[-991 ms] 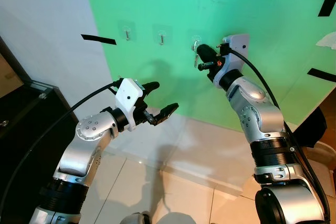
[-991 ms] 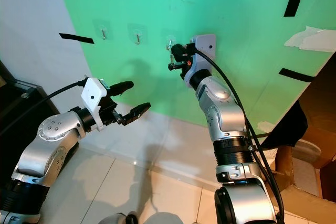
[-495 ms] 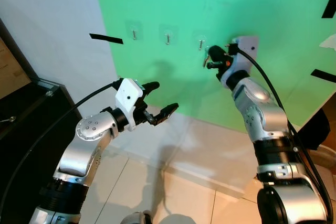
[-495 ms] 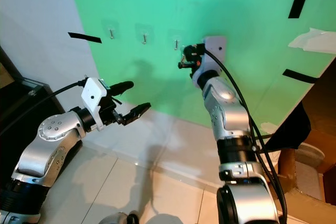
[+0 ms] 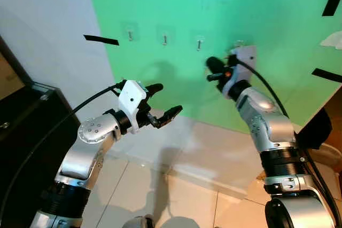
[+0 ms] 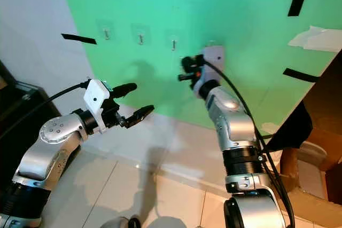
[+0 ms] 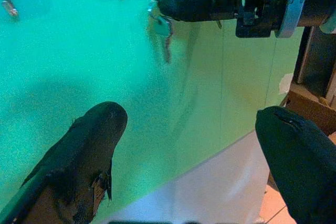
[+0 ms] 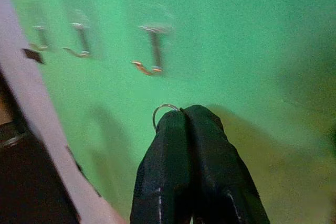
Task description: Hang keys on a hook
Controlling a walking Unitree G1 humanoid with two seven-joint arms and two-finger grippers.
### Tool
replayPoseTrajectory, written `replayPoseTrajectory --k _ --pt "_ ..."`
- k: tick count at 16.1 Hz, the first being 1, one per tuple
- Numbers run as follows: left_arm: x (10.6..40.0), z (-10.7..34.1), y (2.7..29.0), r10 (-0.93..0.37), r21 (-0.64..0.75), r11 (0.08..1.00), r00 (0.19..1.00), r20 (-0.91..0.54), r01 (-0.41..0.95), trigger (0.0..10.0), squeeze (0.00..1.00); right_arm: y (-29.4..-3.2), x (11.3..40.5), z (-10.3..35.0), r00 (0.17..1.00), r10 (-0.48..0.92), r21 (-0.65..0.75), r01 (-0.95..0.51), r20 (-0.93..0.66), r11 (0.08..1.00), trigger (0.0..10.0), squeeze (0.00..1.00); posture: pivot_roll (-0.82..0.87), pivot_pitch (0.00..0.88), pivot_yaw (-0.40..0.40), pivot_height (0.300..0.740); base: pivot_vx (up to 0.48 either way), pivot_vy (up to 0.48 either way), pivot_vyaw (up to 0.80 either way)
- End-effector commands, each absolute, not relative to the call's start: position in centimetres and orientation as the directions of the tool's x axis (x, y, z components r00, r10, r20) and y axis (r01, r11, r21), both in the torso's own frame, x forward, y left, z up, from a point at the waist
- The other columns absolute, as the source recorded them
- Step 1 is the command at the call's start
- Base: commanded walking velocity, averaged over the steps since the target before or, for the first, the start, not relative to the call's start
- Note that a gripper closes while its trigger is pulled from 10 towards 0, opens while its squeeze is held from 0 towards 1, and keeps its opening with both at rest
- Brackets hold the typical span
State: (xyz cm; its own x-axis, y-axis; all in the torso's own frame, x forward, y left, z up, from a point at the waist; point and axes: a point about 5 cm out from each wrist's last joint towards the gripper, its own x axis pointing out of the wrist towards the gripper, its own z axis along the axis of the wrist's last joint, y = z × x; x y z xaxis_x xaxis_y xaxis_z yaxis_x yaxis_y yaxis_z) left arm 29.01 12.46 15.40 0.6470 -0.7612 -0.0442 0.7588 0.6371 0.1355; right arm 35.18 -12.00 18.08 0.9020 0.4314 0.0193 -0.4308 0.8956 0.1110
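My right gripper [image 5: 209, 63] is raised before the green wall [image 5: 267, 36], its two black fingers [image 8: 194, 166] pressed together on the ring of the keys [image 7: 163, 27]. In my right wrist view the thin metal ring pokes out beside the fingertips, at about eleven o'clock from them. In my left wrist view the key hangs down from the tip of that gripper, close against the green surface. The keys are not on any hook yet. Four small hooks sit in a row on the wall; the nearest hook [image 5: 199, 41] lies at roughly eleven o'clock from my right gripper in the head view, near it but apart. Two of the other hooks [image 5: 164, 39] are further along toward nine o'clock. My left gripper [image 5: 163, 101] hovers lower, well apart from the hooks, with its fingers spread wide and nothing between them. Black tape strips [image 5: 100, 40] mark the wall.
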Motion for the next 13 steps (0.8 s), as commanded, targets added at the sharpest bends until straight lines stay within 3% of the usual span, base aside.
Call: replayPoseTrajectory --k 1,13 --pt "29.1 15.8 12.3 -0.770 0.151 0.626 0.637 -0.038 0.765 10.0 0.06 -11.3 35.0 18.8 0.884 0.465 0.113 -0.467 0.043 0.877 10.0 0.00 -0.08 0.000 0.054 0.740 0.000 0.000 0.00" --pt "29.0 15.9 12.4 -0.767 0.151 0.629 0.641 -0.037 0.762 10.0 0.07 -10.7 35.8 20.1 0.894 0.437 0.175 -0.448 0.100 0.877 10.0 0.00 -0.07 0.000 0.049 0.740 0.000 0.000 0.00"
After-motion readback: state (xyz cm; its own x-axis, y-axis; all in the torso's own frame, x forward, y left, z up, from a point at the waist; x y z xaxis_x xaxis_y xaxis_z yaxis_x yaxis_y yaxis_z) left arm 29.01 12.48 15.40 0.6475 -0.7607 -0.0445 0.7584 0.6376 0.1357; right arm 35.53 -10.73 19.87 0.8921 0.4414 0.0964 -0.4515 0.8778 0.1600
